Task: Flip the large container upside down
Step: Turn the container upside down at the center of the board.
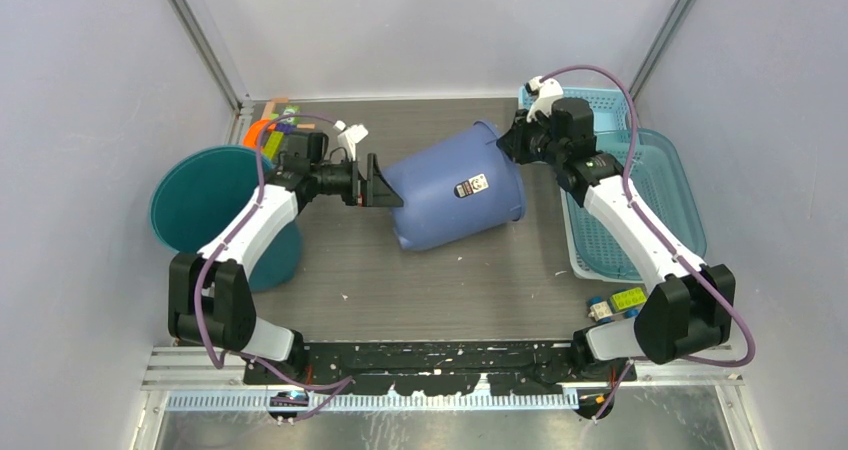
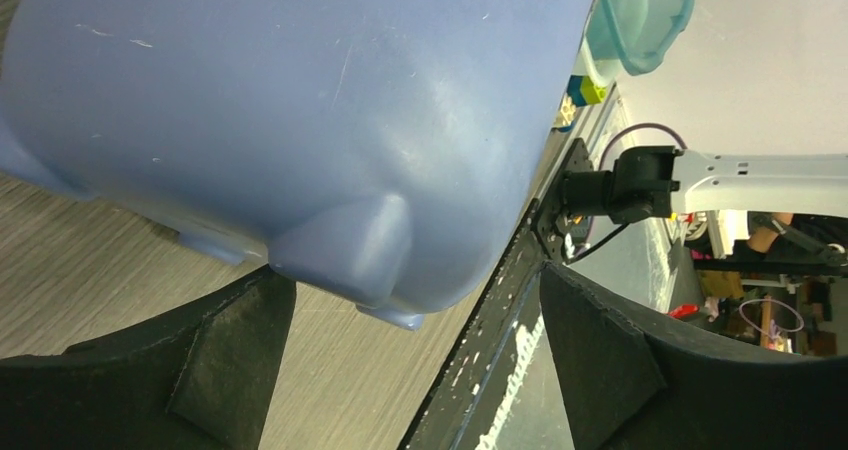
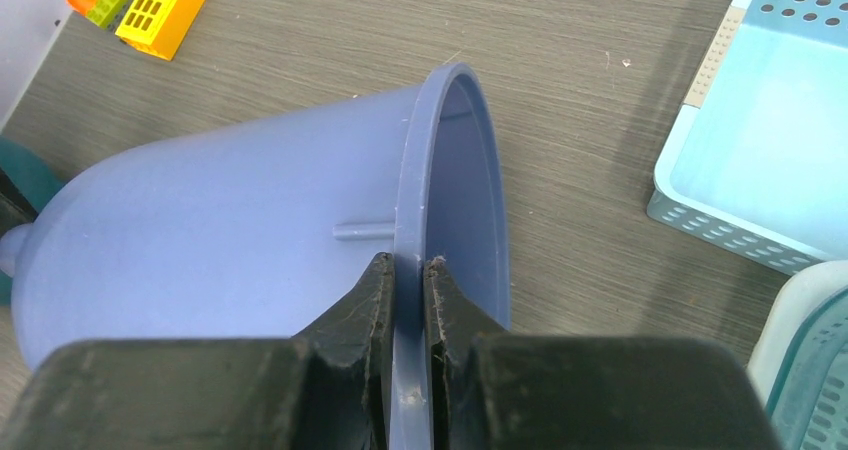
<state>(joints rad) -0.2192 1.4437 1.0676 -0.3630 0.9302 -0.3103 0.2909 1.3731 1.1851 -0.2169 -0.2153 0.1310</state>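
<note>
Blue bucket (image 1: 455,185) on its side mid-table (image 1: 450,300), right gripper (image 3: 408,270) pinching only the thin rim, left gripper (image 1: 377,182) spread wide at the base, holding nothing; rim may slip, letting the bucket roll toward the baskets (image 1: 672,195).

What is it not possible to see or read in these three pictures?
Sticker on the blue container: too small to read, top view.
Container's inside: turned away in the top view; the right wrist view shows only a sliver past the rim.
Contact between left gripper and container: unclear, the container's bulk fills the left wrist view.
</note>
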